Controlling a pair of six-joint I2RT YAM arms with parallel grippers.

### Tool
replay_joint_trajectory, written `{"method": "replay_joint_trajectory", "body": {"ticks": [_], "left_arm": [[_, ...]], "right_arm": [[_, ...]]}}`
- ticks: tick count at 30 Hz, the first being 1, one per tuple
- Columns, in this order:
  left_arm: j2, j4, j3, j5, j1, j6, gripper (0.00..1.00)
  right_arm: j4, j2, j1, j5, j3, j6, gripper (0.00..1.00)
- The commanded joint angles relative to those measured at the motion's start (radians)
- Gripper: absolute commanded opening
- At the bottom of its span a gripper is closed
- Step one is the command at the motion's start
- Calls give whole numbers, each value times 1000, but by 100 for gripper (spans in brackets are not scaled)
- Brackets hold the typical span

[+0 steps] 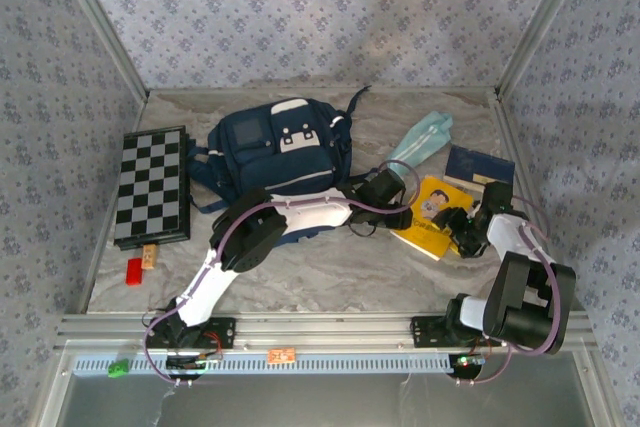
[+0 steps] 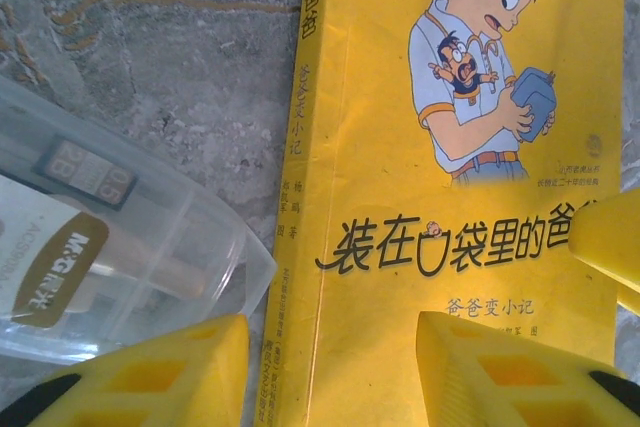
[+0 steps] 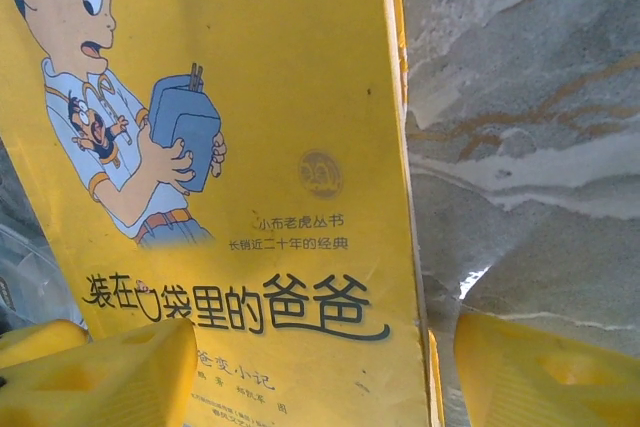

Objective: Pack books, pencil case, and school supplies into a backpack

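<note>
The bright yellow book [image 1: 432,213] lies flat on the table, right of the navy backpack [image 1: 275,152]. My left gripper [image 2: 330,379] is open low over the book's spine [image 2: 300,247]. One finger is over the cover, the other beside a clear school-supplies box [image 2: 110,247]. My right gripper [image 3: 325,379] is open astride the book's opposite long edge [image 3: 405,197]. From above, the left gripper [image 1: 393,197] and right gripper [image 1: 462,229] flank the book. A navy book [image 1: 478,165] and the mint pencil case [image 1: 420,137] lie behind it.
A checkered board [image 1: 152,187] lies at the left, with a red block [image 1: 134,271] and a small wooden block [image 1: 150,255] near its front corner. Patterned walls and metal posts close in the table on three sides.
</note>
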Motion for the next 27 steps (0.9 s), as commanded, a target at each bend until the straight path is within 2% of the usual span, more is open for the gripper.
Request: {"method": "replay_joint_trajectory", "body": {"ticks": [1,5,15,19,27], "left_arm": [[41,-22,33,28,0,-4,46],[52,-34,38,26,1,-4,43],[56,-65,35,-2,1,0,42],[57,-64,32,0,1,1,42],[56,-62,36,7,-1,0,42]], "right_arm": [[-5,30,18,0,10,-15,69],[-3,12,25,-67,20,-9,66],[-81,-80,7,-118,75,-50,62],[-74,-87,-2,-181,74,-58,55],[-78,-116,-35,-229,65,-73,39]]}}
